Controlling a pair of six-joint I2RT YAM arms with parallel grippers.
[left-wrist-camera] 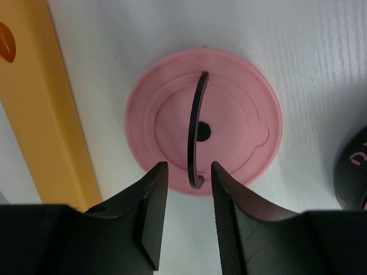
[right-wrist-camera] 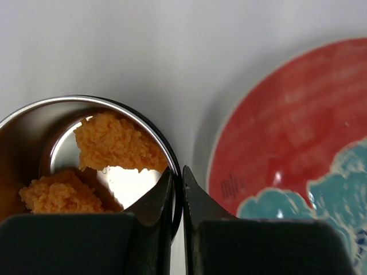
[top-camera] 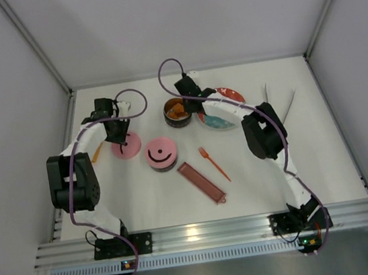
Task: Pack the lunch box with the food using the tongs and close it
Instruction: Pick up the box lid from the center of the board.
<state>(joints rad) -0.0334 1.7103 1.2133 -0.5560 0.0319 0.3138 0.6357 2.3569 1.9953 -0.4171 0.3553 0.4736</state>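
The lunch box is in two parts. An open steel tin (top-camera: 177,111) holds orange-brown food (right-wrist-camera: 114,143), and my right gripper (right-wrist-camera: 178,171) is shut on its rim (right-wrist-camera: 114,102), one finger inside and one outside. A loose pink lid (left-wrist-camera: 241,114) lies flat on the table, and my left gripper (left-wrist-camera: 189,169) stands open over its near edge. The near end of its black handle (left-wrist-camera: 198,114) is between the fingertips and touches neither. A second pink lid (top-camera: 162,154) lies beside it. The tongs (top-camera: 282,107) lie at the far right, away from both grippers.
The red-and-blue plate (right-wrist-camera: 298,126) sits right beside the open tin, just outside my right gripper. A flat orange bar (left-wrist-camera: 51,114) lies left of the loose lid. An orange fork (top-camera: 213,163) and a long dark-red tray (top-camera: 201,182) lie in the middle foreground.
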